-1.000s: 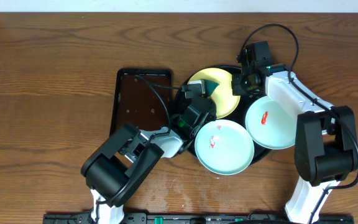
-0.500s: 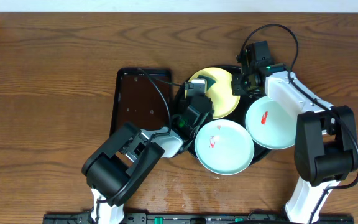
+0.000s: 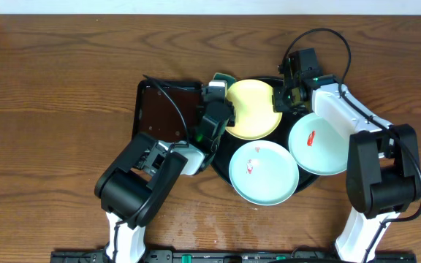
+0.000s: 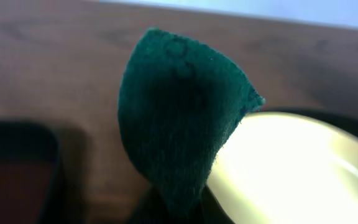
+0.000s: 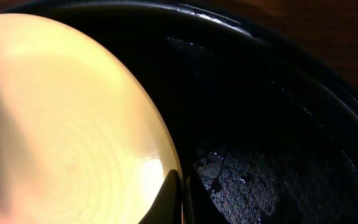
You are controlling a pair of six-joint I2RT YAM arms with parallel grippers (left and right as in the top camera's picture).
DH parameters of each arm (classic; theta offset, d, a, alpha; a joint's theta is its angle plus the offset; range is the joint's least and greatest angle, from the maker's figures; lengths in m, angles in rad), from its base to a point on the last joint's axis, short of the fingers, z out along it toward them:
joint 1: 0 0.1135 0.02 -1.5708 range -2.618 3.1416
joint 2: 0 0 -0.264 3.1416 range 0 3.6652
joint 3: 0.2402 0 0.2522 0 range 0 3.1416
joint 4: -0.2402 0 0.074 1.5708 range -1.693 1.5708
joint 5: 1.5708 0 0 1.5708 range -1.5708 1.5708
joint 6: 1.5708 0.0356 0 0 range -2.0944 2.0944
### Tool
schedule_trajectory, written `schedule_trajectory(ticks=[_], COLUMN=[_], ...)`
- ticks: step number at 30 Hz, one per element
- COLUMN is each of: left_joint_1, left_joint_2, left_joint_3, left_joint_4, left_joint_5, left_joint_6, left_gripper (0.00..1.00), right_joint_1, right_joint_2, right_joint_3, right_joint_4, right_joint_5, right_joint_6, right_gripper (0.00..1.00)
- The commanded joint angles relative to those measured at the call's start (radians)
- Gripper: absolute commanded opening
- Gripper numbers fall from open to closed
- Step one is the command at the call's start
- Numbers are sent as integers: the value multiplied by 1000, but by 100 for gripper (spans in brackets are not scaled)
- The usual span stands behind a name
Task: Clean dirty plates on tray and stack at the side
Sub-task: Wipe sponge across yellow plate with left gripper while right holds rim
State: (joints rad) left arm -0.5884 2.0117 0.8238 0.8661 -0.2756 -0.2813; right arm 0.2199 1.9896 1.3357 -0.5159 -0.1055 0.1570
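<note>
We find no text, label, brand, number or sign that can be read in any of the three views. The only marks are small red smears, seen from overhead: one on the pale blue-white plate at lower centre of the frame, and one on the second pale blue-white plate right of centre. Neither forms letters or digits.
</note>
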Motion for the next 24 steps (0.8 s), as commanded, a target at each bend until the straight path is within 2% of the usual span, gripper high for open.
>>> schedule_trajectory(ticks=[1, 6, 15, 24], left_joint_1=[16, 16, 16, -2], left_joint_2=[6, 17, 67, 81], left_joint_3=[3, 5, 32, 42], left_joint_4=[18, 15, 20, 64], left_joint_5=[-20, 88, 117, 313], left_joint_6=[45, 44, 45, 44], left_gripper=[7, 8, 7, 7], right_joint_1=[-9, -9, -9, -9], right_joint_2=[0, 0, 0, 0], right_joint_3=[-2, -2, -2, -2], right_joint_4=[1, 1, 1, 1], right_joint_5=[-5, -5, -5, -5], right_joint_6=[6, 6, 6, 6], right_gripper=[1, 1, 1, 1])
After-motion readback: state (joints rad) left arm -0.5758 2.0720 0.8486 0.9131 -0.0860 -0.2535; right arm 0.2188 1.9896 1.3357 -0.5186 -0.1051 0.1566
